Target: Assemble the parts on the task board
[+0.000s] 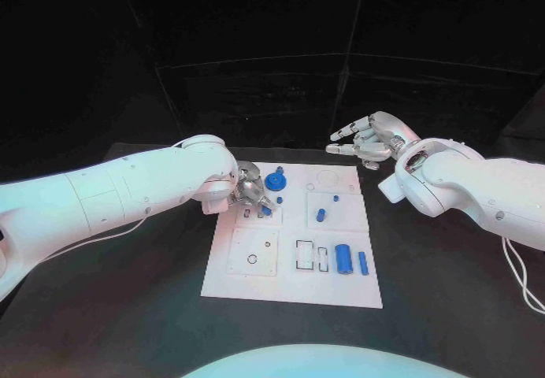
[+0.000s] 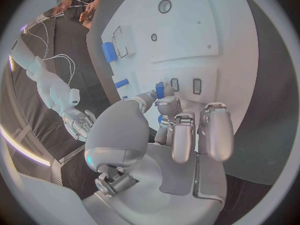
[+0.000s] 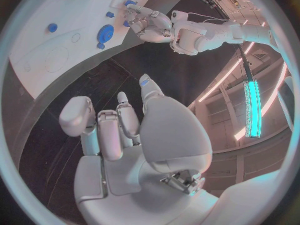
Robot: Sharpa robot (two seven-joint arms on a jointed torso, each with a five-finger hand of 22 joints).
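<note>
- Centrally, the task board (image 1: 293, 268) lies flat on the black table (image 1: 125, 315), its long side running away from the robot.
- Blue parts countable on the board in the head view: one round gear-like part (image 1: 277, 183) near the far left corner, with one small piece just beyond it and another just on its near side, one small peg (image 1: 321, 214) in the middle right panel, one smaller piece (image 1: 337, 198) just beyond it, one thick cylinder (image 1: 343, 257) and one thin bar (image 1: 364, 263) side by side at the near right.
- One further blue part (image 2: 160, 89) sits at the fingertips of the left hand (image 1: 251, 194). The left wrist view shows it between thumb and fingers, over the slots on the board; whether it is pinched or only touched cannot be told. The head view shows only a blue tip (image 1: 266, 210) below that hand.
- The left hand is over the board's far left area, just beside the gear-like part, fingers curled downward.
- The right hand (image 1: 365, 138) is off the board, above the table beyond the board's far right corner. It holds nothing; its fingers are apart and loosely bent, as the right wrist view (image 3: 122, 130) confirms.
- The right wrist view also shows the gear-like part (image 3: 105, 33) and the left hand (image 3: 150, 21) at the board's edge.
- Hands: two. Boards: one.
</note>
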